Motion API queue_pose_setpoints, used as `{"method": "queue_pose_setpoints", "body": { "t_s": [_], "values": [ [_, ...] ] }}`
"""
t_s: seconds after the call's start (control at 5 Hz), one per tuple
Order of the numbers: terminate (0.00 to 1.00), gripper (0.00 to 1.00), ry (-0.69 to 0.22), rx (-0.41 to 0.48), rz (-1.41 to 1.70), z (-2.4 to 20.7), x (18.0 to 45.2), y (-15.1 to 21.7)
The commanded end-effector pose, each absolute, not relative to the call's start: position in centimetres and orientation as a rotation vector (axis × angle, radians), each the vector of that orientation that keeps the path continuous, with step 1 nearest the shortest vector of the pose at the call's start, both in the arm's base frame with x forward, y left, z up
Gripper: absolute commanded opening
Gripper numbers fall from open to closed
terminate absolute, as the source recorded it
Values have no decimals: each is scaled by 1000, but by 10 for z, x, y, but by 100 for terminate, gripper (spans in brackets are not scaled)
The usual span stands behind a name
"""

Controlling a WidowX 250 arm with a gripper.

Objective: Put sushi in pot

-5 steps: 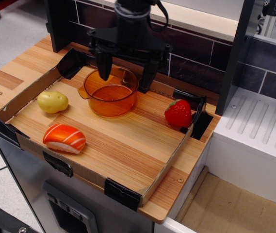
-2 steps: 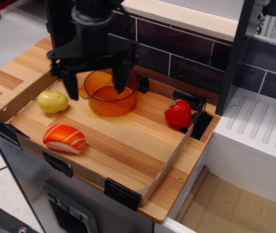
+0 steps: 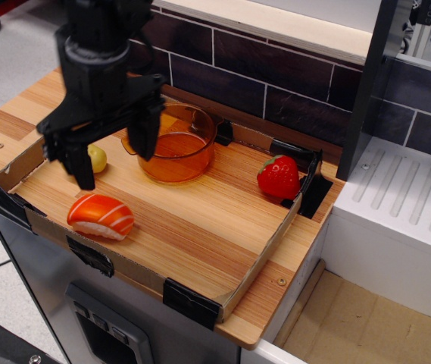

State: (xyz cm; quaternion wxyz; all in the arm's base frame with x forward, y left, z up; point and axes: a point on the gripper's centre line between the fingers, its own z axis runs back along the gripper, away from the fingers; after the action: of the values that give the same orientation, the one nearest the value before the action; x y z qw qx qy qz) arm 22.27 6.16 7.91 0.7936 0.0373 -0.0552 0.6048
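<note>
The sushi (image 3: 100,216), orange with white stripes over white rice, lies at the front left of the wooden tray. The amber pot (image 3: 176,142) stands at the back middle of the tray, empty. My black gripper (image 3: 113,159) is open and empty. It hangs above the tray's left side, between the pot and the sushi, and partly hides the yellow potato (image 3: 96,158). One finger is in front of the pot's left edge, the other near the tray's left wall.
A red strawberry (image 3: 278,177) lies at the tray's right side. The tray has low cardboard walls (image 3: 254,267) with black tape corners. A dark tiled wall stands behind. A white ribbed drainer (image 3: 412,197) is to the right.
My gripper has moved left and toward the front, from above the pot to above the tray's left side. It stays open. The objects have not moved.
</note>
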Motion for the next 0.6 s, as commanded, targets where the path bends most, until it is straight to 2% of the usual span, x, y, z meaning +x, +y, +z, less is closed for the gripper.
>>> {"method": "queue_pose_setpoints", "body": {
  "t_s": [0.0,0.4],
  "values": [
    [0,100,-133,101,1571,60,237,73],
    [0,100,-95,94,1622,46,238,77]
  ]
}}
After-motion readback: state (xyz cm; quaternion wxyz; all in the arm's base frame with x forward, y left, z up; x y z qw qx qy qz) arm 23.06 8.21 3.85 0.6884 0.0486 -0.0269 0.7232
